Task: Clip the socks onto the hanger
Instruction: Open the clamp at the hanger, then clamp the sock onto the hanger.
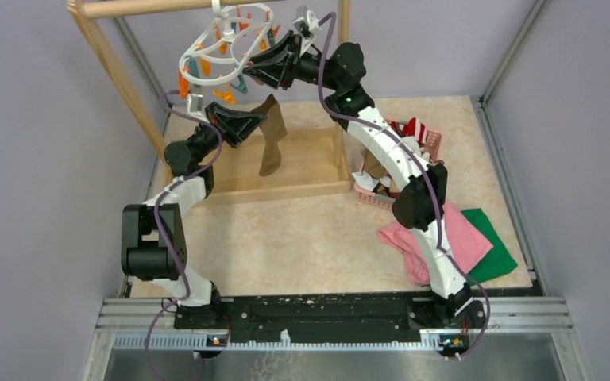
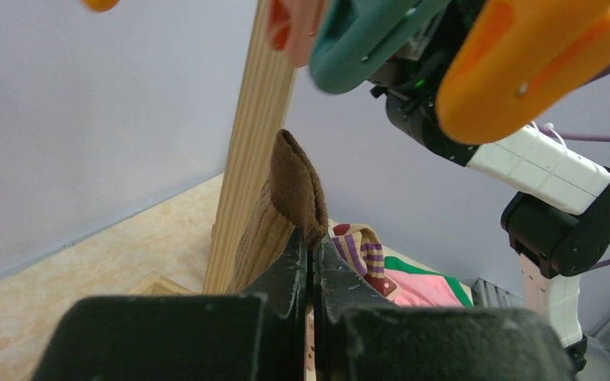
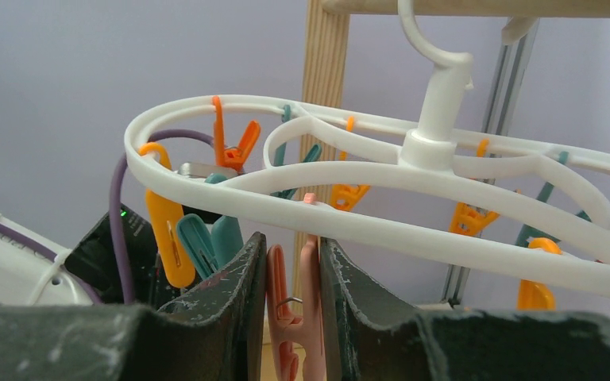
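Observation:
The white hanger (image 1: 226, 36) hangs by its hook from the wooden rack's top bar, orange and teal clips dangling from its ring (image 3: 365, 214). My left gripper (image 1: 260, 121) sits just below it, shut on the top edge of a brown sock (image 1: 270, 139) that hangs down. In the left wrist view the sock's cuff (image 2: 298, 186) stands up from the closed jaws (image 2: 311, 242), under a teal clip (image 2: 357, 40) and an orange clip (image 2: 524, 63). My right gripper (image 3: 290, 266) is shut on a pink clip (image 3: 314, 317) under the ring, pressing its two handles.
The wooden rack frame (image 1: 115, 75) stands at the back left, its post (image 2: 254, 159) close beside the sock. A pink basket (image 1: 433, 143) with more socks, one striped (image 2: 361, 254), sits at the right. A pink cloth (image 1: 465, 238) and a green cloth (image 1: 496, 250) lie near the right arm.

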